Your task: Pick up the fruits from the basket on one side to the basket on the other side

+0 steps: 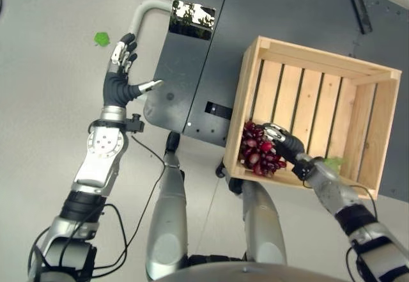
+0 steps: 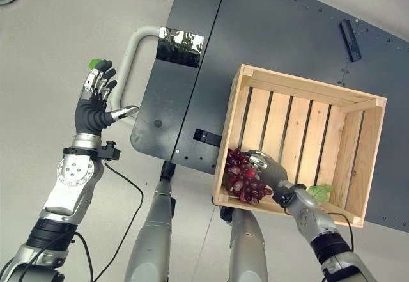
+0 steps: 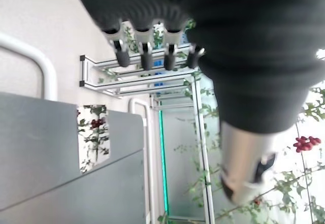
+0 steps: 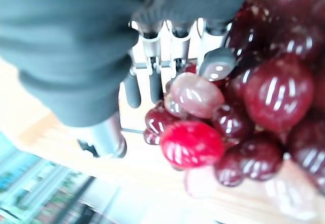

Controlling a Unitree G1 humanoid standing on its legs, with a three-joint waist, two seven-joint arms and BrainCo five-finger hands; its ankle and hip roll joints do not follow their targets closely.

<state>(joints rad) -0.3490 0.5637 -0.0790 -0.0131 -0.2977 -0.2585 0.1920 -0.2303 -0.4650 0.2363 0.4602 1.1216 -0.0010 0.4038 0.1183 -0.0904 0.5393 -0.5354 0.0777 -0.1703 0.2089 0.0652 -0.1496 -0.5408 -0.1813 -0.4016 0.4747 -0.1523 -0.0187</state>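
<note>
Inside the wooden crate [image 2: 300, 141], at its near corner, a bunch of red grapes [image 2: 241, 176] is clasped by the right hand [image 2: 268, 169]; the left hand [image 2: 96, 103] is held spread, well apart from the crate.

Left arm: rises along the left of the frame, wrist straight
Left hand [image 1: 120, 82]: raised at upper left, fingers straight, thumb out to the side, holding nothing
Right arm: enters from lower right, angled up-left
Right hand [image 2: 265, 169]: centre-right, fingers curled round dark red grapes [image 2: 239, 178]
</note>
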